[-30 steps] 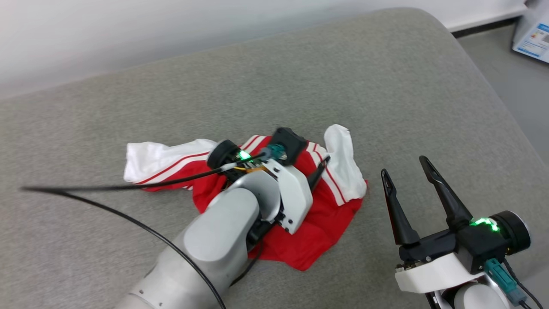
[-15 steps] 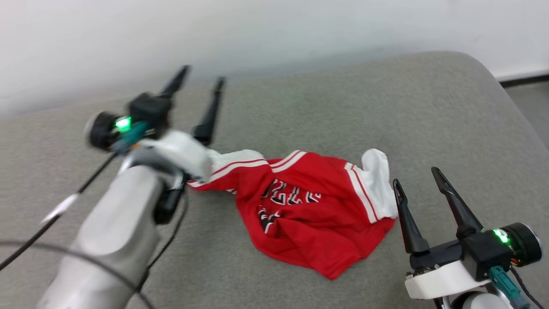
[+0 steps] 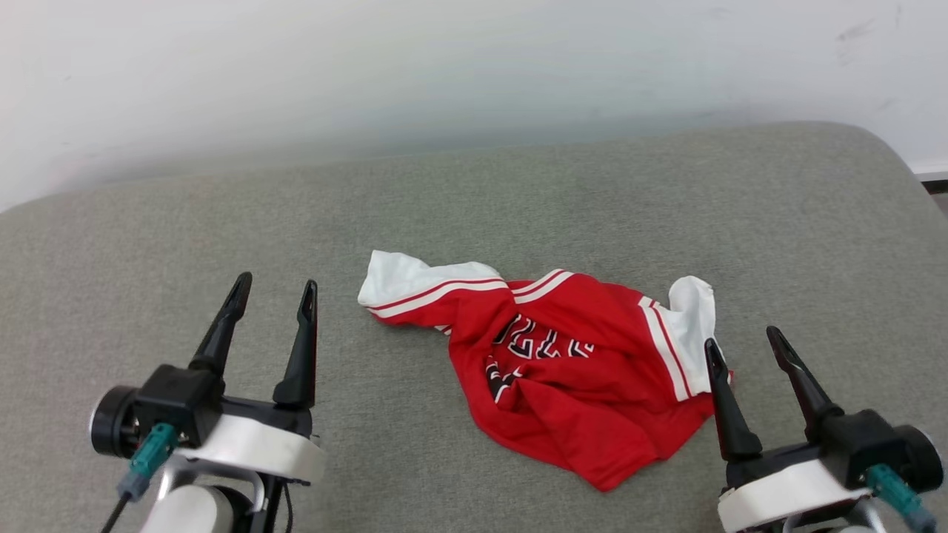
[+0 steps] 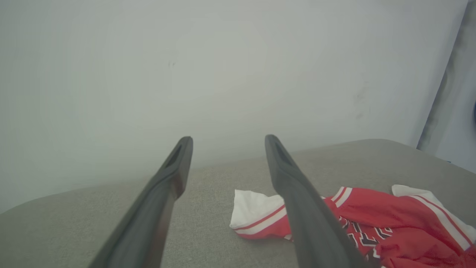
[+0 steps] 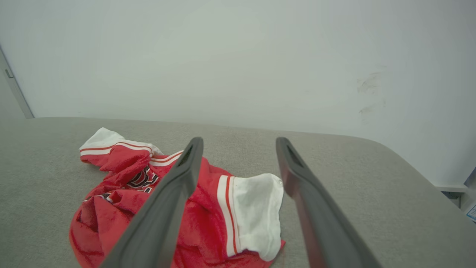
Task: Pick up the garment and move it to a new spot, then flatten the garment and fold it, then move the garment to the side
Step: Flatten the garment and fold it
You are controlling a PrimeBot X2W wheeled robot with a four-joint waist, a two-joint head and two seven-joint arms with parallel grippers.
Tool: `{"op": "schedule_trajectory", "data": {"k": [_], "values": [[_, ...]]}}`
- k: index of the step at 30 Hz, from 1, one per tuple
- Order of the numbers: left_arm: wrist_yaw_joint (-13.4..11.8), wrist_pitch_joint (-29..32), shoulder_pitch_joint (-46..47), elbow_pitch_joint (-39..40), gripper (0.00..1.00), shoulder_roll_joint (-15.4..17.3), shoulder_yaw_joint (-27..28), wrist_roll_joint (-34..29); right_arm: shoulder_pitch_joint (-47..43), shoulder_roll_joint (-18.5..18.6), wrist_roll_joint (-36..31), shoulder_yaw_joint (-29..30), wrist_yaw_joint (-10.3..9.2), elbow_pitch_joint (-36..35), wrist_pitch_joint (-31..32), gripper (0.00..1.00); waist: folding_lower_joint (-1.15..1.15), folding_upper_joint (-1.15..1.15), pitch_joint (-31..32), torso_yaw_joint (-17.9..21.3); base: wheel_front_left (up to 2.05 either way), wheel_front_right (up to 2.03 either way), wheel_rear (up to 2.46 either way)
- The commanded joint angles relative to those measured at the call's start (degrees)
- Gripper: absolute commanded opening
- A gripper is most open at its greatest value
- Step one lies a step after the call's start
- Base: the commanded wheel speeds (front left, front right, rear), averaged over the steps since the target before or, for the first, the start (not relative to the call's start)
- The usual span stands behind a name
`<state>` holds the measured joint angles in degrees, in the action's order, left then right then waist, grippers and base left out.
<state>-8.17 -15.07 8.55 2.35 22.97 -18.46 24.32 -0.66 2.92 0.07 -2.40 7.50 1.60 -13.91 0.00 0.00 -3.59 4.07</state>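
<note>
step: flatten the bunched garment (image 3: 585, 400)
left end effector (image 3: 275, 285): spread, empty
right end effector (image 3: 743, 337): spread, empty
next: grab it, pull flat

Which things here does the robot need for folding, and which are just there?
For the job: the crumpled red-and-white shirt; the left gripper, open and empty; the right gripper, open and empty.
Just there: the grey cushion under the shirt; the white wall behind.
</note>
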Motion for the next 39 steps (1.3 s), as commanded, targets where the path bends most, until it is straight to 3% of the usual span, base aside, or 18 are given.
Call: {"op": "schedule_trajectory", "data": {"k": [1, 6, 13, 18, 22, 32, 33, 34, 39], "values": [[-0.33, -0.13, -0.52, 0.72, 1.0, -0.5, 0.26, -0.2, 0.89, 0.27, 0.22, 0.37, -0.02, -0.28, 0.39, 1.0, 0.0, 0.0, -0.49, -0.64, 0.0, 0.0, 0.0], [0.83, -0.14, -2.59, 3.32, 1.0, -2.18, -0.06, -1.75, 5.75, 7.55, 7.41, 0.22, -0.03, -0.74, 13.66, 1.0, 0.0, 0.0, -2.86, -3.02, 0.0, 0.0, 0.0], [1.69, -0.14, -0.36, 2.96, 1.0, -3.62, -0.19, -2.78, 15.5, 19.43, 20.2, -2.25, -0.03, 0.12, 49.09, 1.0, 0.0, 0.0, -7.03, -6.34, 0.0, 0.0, 0.0], [2.21, -0.14, 1.58, 3.03, 1.0, -5.05, -0.47, -3.58, 22.56, 23.12, 26.61, -2.71, -0.02, 3.65, 65.38, 1.0, 0.0, 0.0, -10.55, -9.66, 0.0, 0.0, 0.0], [2.74, -0.14, 2.68, 3.34, 1.0, -6.27, -0.5, -4.09, 25.82, 23.48, 27.43, -2.83, -0.02, 7.79, 69.35, 1.0, 0.0, 0.0, -12.82, -12.3, 0.0, 0.0, 0.0], [3.77, -0.14, 3.88, 3.22, 1.0, -8.36, -0.22, -5.09, 24.98, 23.91, 24.73, -5.59, -0.02, 20.08, 64.79, 1.0, 0.0, 0.0, -15.54, -16.75, 0.0, 0.0, 0.0], [3.89, -0.14, 3.95, 3.2, 1.0, -8.51, -0.15, -5.17, 24.85, 24.21, 24.91, -6.05, -0.04, 20.92, 64.27, 0.46, 0.0, 0.0, -15.65, -16.98, 0.0, 0.0, 0.0], [3.98, -0.14, 3.95, 3.14, 1.0, -8.62, -0.1, -5.29, 25.08, 24.87, 24.75, -6.47, -0.06, 21.35, 63.54, 0.0, 0.0, 0.0, -15.74, -17.16, 0.0, 0.0, 0.0], [4.42, -0.15, 4.05, 2.53, 1.0, -9.25, -0.06, -5.72, 29.91, 29.3, 22.98, -5.37, -0.06, 22.06, 56.54, 0.0, 0.0, 0.0, -15.49, -17.56, 0.0, 0.0, 0.0]]}}
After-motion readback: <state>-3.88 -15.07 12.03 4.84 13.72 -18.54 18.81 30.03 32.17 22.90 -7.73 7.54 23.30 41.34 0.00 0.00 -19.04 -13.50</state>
